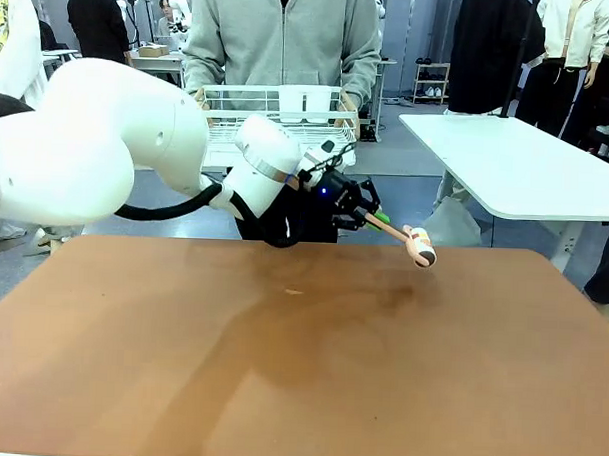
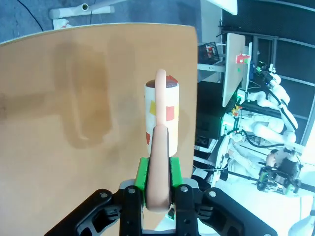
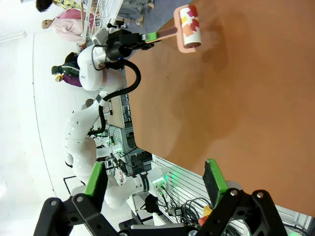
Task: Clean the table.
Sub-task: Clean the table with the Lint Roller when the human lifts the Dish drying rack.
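Note that the left end effector (image 1: 370, 218) is closed on the pink handle of the roller (image 1: 420, 245). The green pads (image 2: 141, 174) clamp the handle from both sides. The roller's patterned head extends beyond the fingertips, at the far edge of the surface (image 1: 299, 388); you cannot tell whether it touches. The surface lies below this end effector. The right end effector (image 3: 155, 174) stands with its jaws wide apart, holding nothing, above the surface. Beyond the left end effector, a person holds a white rack (image 1: 279, 107).
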`<state>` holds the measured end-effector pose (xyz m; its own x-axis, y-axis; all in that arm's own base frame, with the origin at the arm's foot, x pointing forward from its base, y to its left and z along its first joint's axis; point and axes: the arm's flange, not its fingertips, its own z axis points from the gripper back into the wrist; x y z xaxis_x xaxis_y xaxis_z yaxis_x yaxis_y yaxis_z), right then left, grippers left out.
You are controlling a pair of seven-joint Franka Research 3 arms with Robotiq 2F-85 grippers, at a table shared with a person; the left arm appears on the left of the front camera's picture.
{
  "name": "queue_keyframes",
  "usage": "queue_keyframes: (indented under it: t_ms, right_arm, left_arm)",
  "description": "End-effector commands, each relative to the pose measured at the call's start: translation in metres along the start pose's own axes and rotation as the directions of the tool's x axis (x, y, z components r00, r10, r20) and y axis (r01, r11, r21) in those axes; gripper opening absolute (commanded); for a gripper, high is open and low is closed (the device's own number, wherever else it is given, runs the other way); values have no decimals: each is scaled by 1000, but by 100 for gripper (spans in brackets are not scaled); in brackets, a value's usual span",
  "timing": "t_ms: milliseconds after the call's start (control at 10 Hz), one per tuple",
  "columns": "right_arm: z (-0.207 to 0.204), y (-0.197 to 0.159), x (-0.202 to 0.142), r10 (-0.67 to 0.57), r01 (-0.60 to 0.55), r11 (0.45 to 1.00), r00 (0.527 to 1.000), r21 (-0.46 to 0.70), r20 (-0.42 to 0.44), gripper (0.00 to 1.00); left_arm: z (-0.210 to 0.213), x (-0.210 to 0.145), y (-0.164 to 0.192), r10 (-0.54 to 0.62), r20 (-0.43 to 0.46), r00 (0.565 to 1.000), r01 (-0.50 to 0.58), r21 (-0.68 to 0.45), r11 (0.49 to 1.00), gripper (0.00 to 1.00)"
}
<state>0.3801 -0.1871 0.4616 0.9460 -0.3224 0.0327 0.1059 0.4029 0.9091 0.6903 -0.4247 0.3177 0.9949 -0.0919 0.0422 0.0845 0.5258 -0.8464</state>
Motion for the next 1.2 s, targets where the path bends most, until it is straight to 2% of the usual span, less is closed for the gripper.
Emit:
queue_keyframes:
  t_ms: [0,300,500,600,700,900,1100]
  right_arm:
    - [2,2,-2,11,-11,1000,1000,7,-3,100]
    - [2,2,-2,11,-11,1000,1000,7,-3,100]
    - [2,2,-2,11,-11,1000,1000,7,-3,100]
    - [2,2,-2,11,-11,1000,1000,7,-3,100]
    - [2,2,-2,11,-11,1000,1000,7,-3,100]
    - [2,2,-2,11,-11,1000,1000,7,-3,100]
    - [2,2,-2,11,-11,1000,1000,7,-3,100]
  left_arm:
    - [38,-8,-23,9,-45,999,-6,51,999,22]
    - [69,-22,-30,-8,-54,999,12,80,997,22]
    - [105,-44,-44,-75,-39,996,82,223,972,22]
    - [134,-56,-54,-84,-39,996,91,260,961,22]
    - [169,-67,-57,-100,-103,990,126,290,949,22]
    - [247,-90,-59,-113,-46,993,122,353,928,22]
    - [300,-115,-54,-157,-18,987,152,388,909,22]
